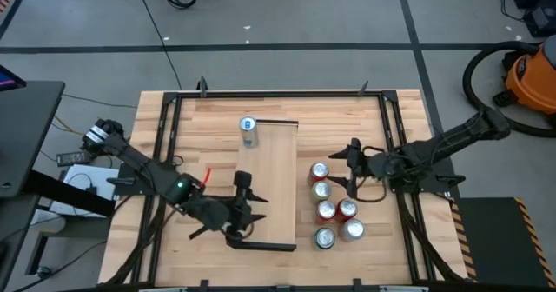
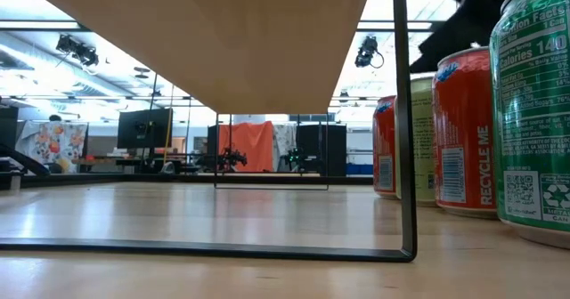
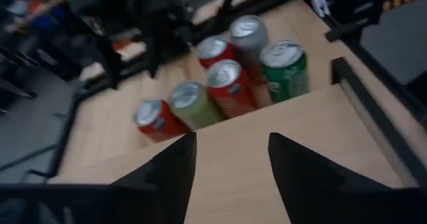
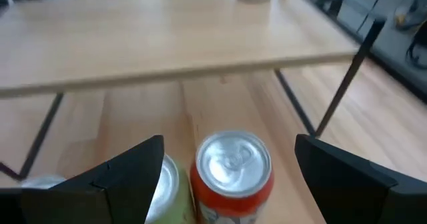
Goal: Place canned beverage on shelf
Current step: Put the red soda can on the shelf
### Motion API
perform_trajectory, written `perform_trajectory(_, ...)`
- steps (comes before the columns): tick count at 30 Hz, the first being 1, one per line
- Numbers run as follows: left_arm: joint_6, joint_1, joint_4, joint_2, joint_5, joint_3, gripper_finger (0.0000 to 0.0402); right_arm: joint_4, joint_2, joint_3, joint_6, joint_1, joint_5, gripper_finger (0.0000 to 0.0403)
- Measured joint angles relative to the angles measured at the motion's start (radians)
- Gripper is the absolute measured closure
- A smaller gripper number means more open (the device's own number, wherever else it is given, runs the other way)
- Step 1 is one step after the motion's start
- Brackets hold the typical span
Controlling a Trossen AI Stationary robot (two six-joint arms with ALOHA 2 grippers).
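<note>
a long narrow light wood shelf (image 1: 271, 183) with dark trim at its short ends stands raised on thin dark legs over the middle of a slatted pale wood bench (image 1: 208, 118). one silver and blue drinks can (image 1: 248, 129) stands upright on the far left corner of the shelf.

six more upright cans cluster on the bench just right of the shelf: a red can nearest the far end (image 1: 319, 171), a pale green can (image 1: 321, 189), two more red cans (image 1: 327, 209), a green can (image 1: 325, 237) and a silver can (image 1: 352, 228).

the left gripper (image 1: 241, 207) sits over the near end of the shelf, its dark jaws half open with nothing between them, well apart from the can on the shelf.

the right gripper (image 1: 353, 168) hovers just right of the cluster, jaws released and spread wide on either side of the far red can, not pressing on it.
</note>
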Motion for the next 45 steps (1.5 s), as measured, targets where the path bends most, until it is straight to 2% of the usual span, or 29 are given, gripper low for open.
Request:
perform_trajectory(4, 0.058, 0.020, 0.174, -0.139, -0.015, -0.159, 0.0222, -0.040, 0.045, 0.039, -0.005, -0.073, -0.064, 0.0055)
perform_trajectory(9, 0.065, 0.058, 0.426, -0.319, -0.014, -0.376, 0.0229, -0.142, 0.111, 0.150, -0.028, -0.120, -0.136, 0.0055)
perform_trajectory(12, 0.069, 0.078, 0.547, -0.387, -0.014, -0.452, 0.0230, -0.247, 0.176, 0.231, -0.030, -0.130, -0.154, 0.0054)
perform_trajectory(15, 0.038, 0.090, 0.593, -0.419, -0.013, -0.493, 0.0230, -0.326, 0.257, 0.306, -0.029, -0.130, -0.164, 0.0052)
perform_trajectory(20, -0.032, 0.097, 0.606, -0.418, -0.012, -0.505, 0.0230, -0.431, 0.371, 0.434, -0.020, -0.159, -0.145, 0.0052)
perform_trajectory(24, -0.104, 0.097, 0.631, -0.418, -0.012, -0.505, 0.0230, -0.496, 0.452, 0.523, -0.001, -0.183, -0.205, 0.0052)
perform_trajectory(32, -0.112, 0.097, 0.665, -0.417, -0.037, -0.505, 0.0225, -0.760, 0.634, 0.757, -0.050, -0.225, -0.254, 0.0052)
perform_trajectory(39, -0.112, 0.099, 0.686, -0.410, -0.112, -0.505, 0.0186, -0.784, 0.630, 0.784, -0.030, -0.236, -0.280, 0.0040)
perform_trajectory(45, -0.021, 0.127, 0.847, -0.410, -0.122, -0.504, 0.0154, -0.796, 0.628, 0.785, -0.039, -0.268, -0.279, 0.0008)
